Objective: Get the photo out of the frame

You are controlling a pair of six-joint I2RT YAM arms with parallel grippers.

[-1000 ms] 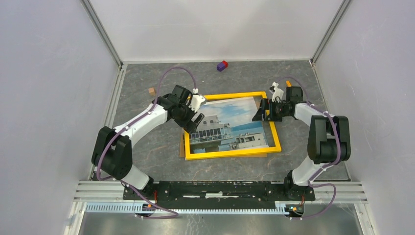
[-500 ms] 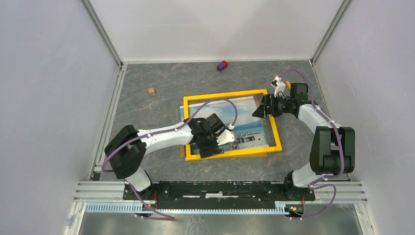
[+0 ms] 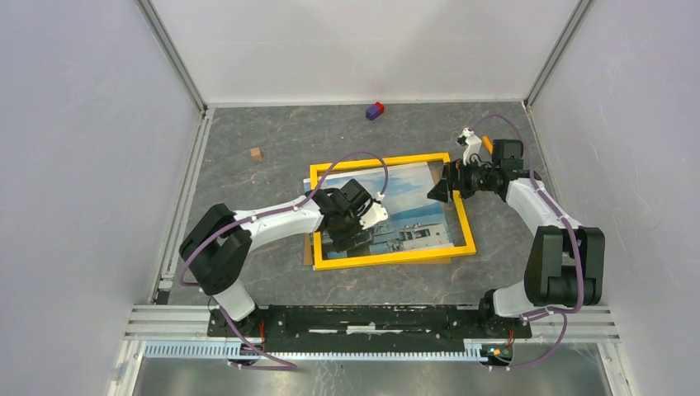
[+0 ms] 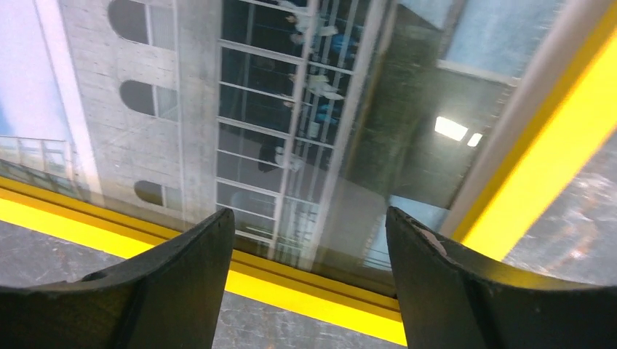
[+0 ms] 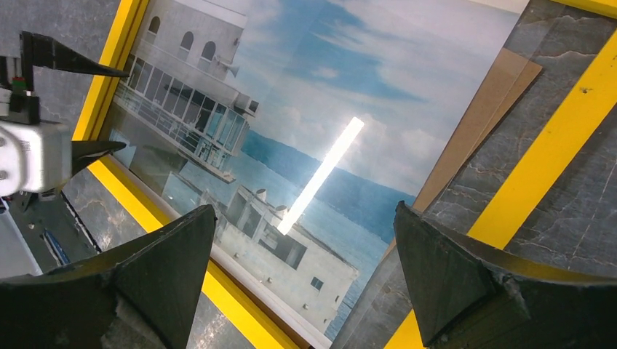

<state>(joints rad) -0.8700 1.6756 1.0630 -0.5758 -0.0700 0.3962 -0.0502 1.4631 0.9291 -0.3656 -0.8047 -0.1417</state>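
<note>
The frame [image 3: 464, 223], with a yellow-orange border, lies flat mid-table. The photo [image 3: 409, 194] of a white building by water lies askew in it, its left edge poking out from under the left border. My left gripper [image 3: 351, 235] is open and empty, low over the photo's lower left. In the left wrist view its gripper [image 4: 309, 247] straddles the photo [image 4: 255, 109] and the frame border [image 4: 553, 189]. My right gripper [image 3: 436, 192] is open and empty at the photo's right edge. The right wrist view shows that gripper [image 5: 305, 262] above the photo [image 5: 349, 94], the frame [image 5: 553, 167] and a brown backing board [image 5: 480, 116] poking out beneath.
A purple and red block [image 3: 375, 110] lies near the back wall. A small brown cube [image 3: 256, 153] sits left of the frame. Grey walls enclose the table on three sides. A brown board corner [image 3: 306, 256] sticks out at the frame's lower left.
My left arm swung from the frame's upper left corner down to the photo's lower left part. My right gripper rose a little. The photo's left edge now pokes out from under the frame's left border.
</note>
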